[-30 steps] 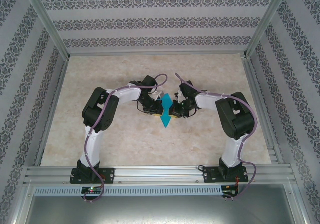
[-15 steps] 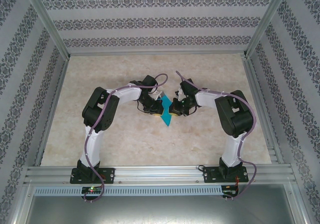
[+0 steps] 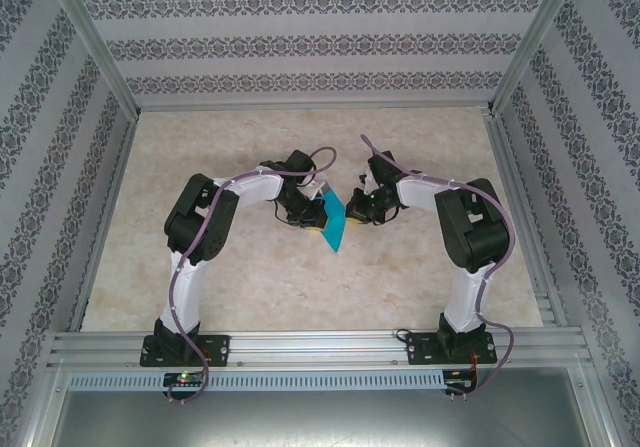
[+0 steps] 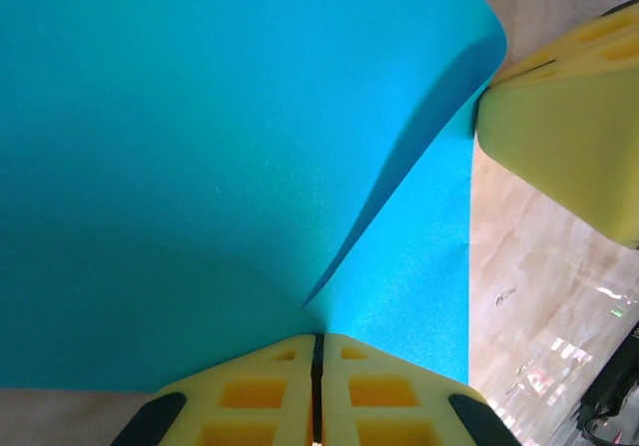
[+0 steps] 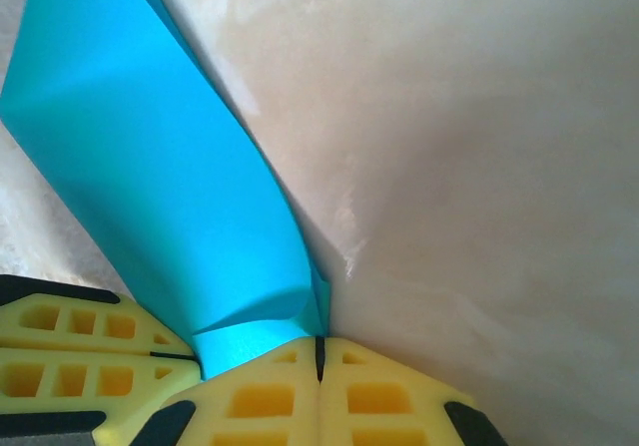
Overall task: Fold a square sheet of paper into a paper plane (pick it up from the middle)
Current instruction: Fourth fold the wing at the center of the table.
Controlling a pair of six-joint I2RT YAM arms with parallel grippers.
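Moved: square sheet of paper (image 3: 333, 225) wider, drawn out toward the right.
Left gripper (image 4: 318, 351): pinching the sheet's edge.
Right gripper (image 5: 319, 351): clamped on the opposite corner.

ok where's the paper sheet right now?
In the top external view, the square sheet of paper is mid-table, bent, and pinched between the left gripper on its left and the right gripper on its right.

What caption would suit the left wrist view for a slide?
Left gripper shut on the curling thin turquoise-blue paper sheet, the right gripper meeting its far edge above the beige marbled table.
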